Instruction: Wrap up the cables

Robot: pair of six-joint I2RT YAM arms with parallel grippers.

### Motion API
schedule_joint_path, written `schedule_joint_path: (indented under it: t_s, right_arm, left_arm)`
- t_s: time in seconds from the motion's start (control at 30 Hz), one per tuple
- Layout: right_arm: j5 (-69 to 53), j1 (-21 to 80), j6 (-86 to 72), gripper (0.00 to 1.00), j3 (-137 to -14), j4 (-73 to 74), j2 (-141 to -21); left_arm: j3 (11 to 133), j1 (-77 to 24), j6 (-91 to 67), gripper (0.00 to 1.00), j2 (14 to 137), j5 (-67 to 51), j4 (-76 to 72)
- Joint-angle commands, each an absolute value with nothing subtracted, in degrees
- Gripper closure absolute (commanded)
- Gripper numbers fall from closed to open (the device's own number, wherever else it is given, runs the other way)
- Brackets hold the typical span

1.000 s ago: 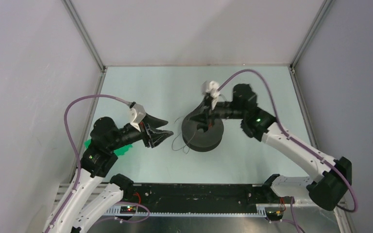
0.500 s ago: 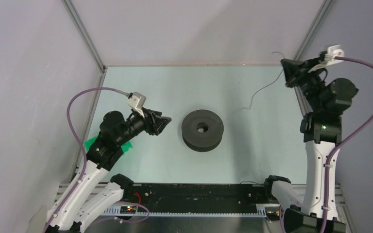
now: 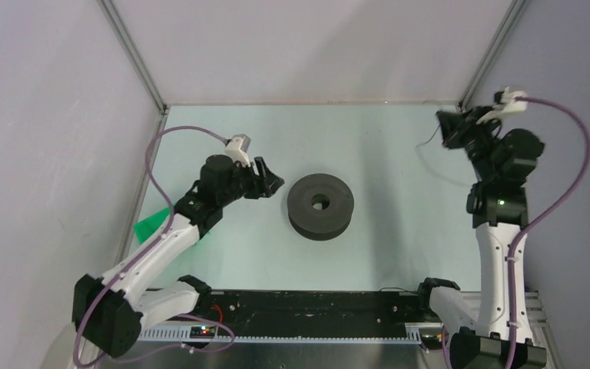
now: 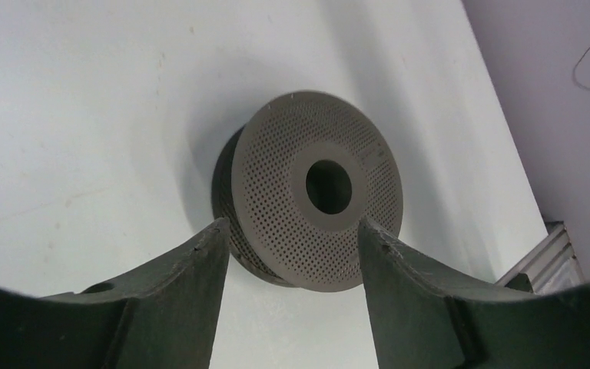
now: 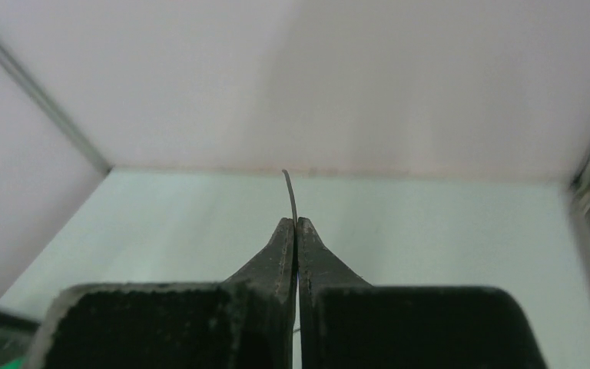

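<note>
The spool lies flat near the middle of the surface, well apart from every edge, with a broad stretch of pale green between it and the right side; the left arm reaches in from the near left, and the left jaws stand just beside the spool's left rim, not touching it, parted wider than half and holding nothing; from the left wrist the spool's perforated face and round hole show between the two dark fingers; the right arm stands upright along the right edge, its right jaws raised close to the far right corner post; those jaws are pressed fully together on the cable, a thin black strand whose short end pokes out past the tips; from above, the rest of it trails in a faint loop left of the arm, well away from the spool, and whether it touches the surface I cannot tell; a green patch lies at the left edge under the left arm; plain white walls close in the far side and both flanks; a black rail runs along the near edge between the arm bases.
</note>
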State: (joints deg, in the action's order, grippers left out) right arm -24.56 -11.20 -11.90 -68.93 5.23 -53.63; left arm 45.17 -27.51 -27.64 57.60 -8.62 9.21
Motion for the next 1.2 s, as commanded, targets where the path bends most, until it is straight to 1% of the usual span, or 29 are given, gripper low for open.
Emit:
schedule_joint_path:
  t_s: [0.0, 0.1, 0.23, 0.4, 0.63, 0.8, 0.87, 1.17]
  right_arm:
    - [-25.0, -6.7, -16.5, 1.0, -58.1, 6.4, -49.6]
    - [-25.0, -2.7, -16.4, 1.0, -51.3, 7.0, -47.7]
    - [-23.2, 5.3, -15.5, 1.0, -44.3, 7.2, -44.4]
    - [-20.2, 11.1, -15.2, 1.0, -41.3, 7.4, -41.6]
    - [-20.3, 13.4, -13.7, 1.0, -41.2, 8.5, -41.1]
    - [-20.4, 13.8, -12.9, 1.0, -41.2, 8.8, -40.9]
    - [-20.5, 13.9, -12.7, 1.0, -41.2, 8.9, -40.8]
    - [-20.5, 14.1, -12.2, 1.0, -40.4, 8.4, -40.3]
  left_arm:
    - [42.4, -27.6, -34.2, 0.34, 62.8, -13.0, -0.4]
    - [40.2, -27.4, -35.2, 0.31, 65.9, -14.5, -6.1]
    - [37.6, -26.5, -36.8, 0.3, 72.0, -16.5, -11.4]
    - [35.9, -25.8, -39.8, 0.3, 78.3, -20.2, -17.9]
    - [35.6, -25.9, -43.4, 0.33, 85.4, -24.6, -25.8]
    - [35.2, -25.9, -46.0, 0.43, 88.4, -27.4, -30.0]
    - [35.0, -25.9, -46.8, 0.44, 89.2, -27.9, -31.0]
    - [33.8, -25.8, -49.9, 0.44, 93.1, -30.7, -36.6]
